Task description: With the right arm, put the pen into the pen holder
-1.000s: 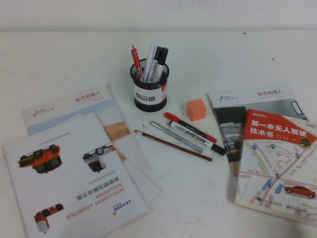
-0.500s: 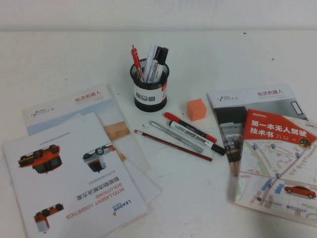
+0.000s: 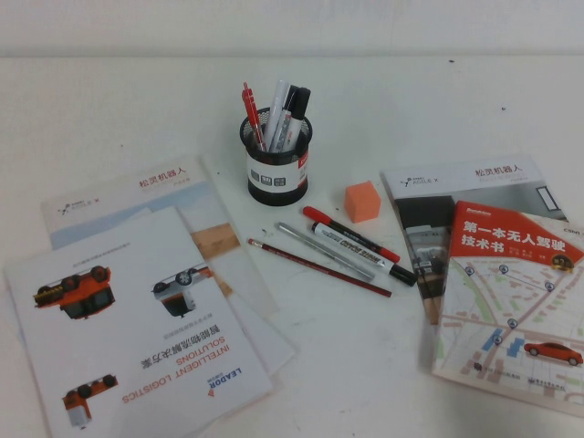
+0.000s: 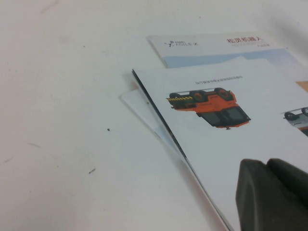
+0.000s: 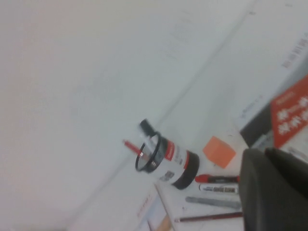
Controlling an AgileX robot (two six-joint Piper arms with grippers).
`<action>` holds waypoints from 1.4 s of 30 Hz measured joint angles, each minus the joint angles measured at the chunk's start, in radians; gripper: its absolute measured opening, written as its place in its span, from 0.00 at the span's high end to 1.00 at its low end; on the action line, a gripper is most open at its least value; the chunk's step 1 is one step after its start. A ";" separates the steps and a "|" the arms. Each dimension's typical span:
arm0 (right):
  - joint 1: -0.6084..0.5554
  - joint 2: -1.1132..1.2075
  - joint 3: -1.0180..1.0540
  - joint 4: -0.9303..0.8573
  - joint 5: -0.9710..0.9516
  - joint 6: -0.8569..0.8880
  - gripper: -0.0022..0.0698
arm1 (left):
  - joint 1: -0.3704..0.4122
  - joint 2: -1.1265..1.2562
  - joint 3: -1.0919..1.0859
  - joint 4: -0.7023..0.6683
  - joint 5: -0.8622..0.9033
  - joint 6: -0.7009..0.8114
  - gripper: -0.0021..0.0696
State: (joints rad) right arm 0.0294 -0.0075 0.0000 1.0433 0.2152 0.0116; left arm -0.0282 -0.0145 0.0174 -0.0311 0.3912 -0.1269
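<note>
Both grippers mostly out of frame

I only get a dark corner of the left gripper [image 4: 274, 195] and of the right gripper [image 5: 276, 187] in their wrist views, fingers unreadable; neither appears from above. The right book [image 3: 516, 301] and left brochure [image 3: 137, 338] run off the edges.

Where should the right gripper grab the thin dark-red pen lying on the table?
Grip the pen mid-shaft from above, fingers across its diagonal. The silver pen lies close alongside. Right gripper and left gripper show only in wrist views.
</note>
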 joint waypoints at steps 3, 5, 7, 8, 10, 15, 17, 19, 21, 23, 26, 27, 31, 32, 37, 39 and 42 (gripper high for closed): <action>0.000 0.064 -0.127 -0.096 0.091 -0.096 1.00 | 0.000 0.000 0.000 0.000 0.000 0.000 0.97; 0.000 0.144 -0.249 -0.201 0.161 -0.159 1.00 | 0.000 0.000 0.000 0.000 0.000 0.000 0.97; 0.000 0.237 -0.373 -0.303 0.249 -0.218 1.00 | 0.000 0.000 0.000 0.000 0.000 0.000 0.97; 0.000 0.291 -0.443 -0.354 0.295 -0.240 1.00 | 0.000 0.000 0.000 0.000 0.000 0.000 0.97; 0.000 0.398 -0.565 -0.432 0.378 -0.269 1.00 | 0.000 0.000 0.000 0.000 0.000 0.000 0.97; 0.000 0.608 -0.822 -0.518 0.522 -0.293 1.00 | 0.000 0.000 0.000 0.000 0.000 0.000 0.97; 0.000 0.684 -0.898 -0.513 0.537 -0.292 1.00 | 0.000 0.000 0.000 0.000 0.000 0.000 0.97; 0.000 0.750 -0.965 -0.502 0.565 -0.292 1.00 | 0.000 0.000 0.000 0.000 0.000 0.000 0.97; 0.000 0.824 -1.038 -0.495 0.626 -0.292 1.00 | 0.000 0.000 0.000 0.000 0.000 0.000 0.97; 0.000 0.897 -1.096 -0.495 0.708 -0.294 1.00 | 0.000 0.000 0.000 0.000 0.000 0.000 0.97; 0.002 0.995 -1.166 -0.527 0.839 -0.294 1.00 | 0.000 0.000 0.000 0.000 0.000 0.000 0.97; 0.002 1.026 -1.182 -0.539 0.878 -0.294 1.00 | 0.000 0.000 0.000 0.000 0.000 0.000 0.97; 0.047 1.122 -1.226 -0.591 0.976 -0.294 1.00 | 0.000 0.000 0.000 0.000 0.000 0.000 0.97; 0.071 1.143 -1.238 -0.610 0.993 -0.294 1.00 | 0.000 0.000 0.000 0.000 0.000 0.000 0.97; 0.239 1.246 -1.296 -0.762 1.024 -0.275 1.00 | 0.000 0.000 0.000 0.000 0.000 0.000 0.97; 0.329 1.307 -1.310 -0.828 1.024 -0.273 1.00 | 0.000 0.000 0.000 0.000 0.000 0.000 0.97; 0.438 1.396 -1.321 -0.910 1.024 -0.271 1.00 | 0.000 0.000 0.000 0.000 0.000 0.000 0.97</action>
State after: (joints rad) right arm 0.4672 1.3887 -1.3212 0.1332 1.2388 -0.2596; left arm -0.0282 -0.0145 0.0174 -0.0311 0.3912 -0.1269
